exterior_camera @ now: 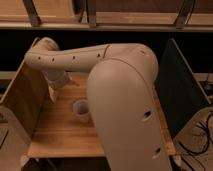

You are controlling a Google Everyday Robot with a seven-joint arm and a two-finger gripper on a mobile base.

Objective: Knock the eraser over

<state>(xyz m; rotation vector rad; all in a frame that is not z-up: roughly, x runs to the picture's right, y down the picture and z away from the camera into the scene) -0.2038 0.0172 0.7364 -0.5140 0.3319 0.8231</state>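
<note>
My arm (95,57) reaches from the right foreground across to the far left of the wooden table (55,132). The gripper (52,93) hangs down at the arm's left end, close to the left side wall (22,97) and well above the table top. No eraser shows in this view; it may be hidden behind the arm or the gripper.
A small pale cup (81,110) stands upright on the table just right of the gripper. A dark panel (177,90) walls the table's right side. A wooden shelf (115,20) runs along the back. Cables (200,132) lie on the floor at right.
</note>
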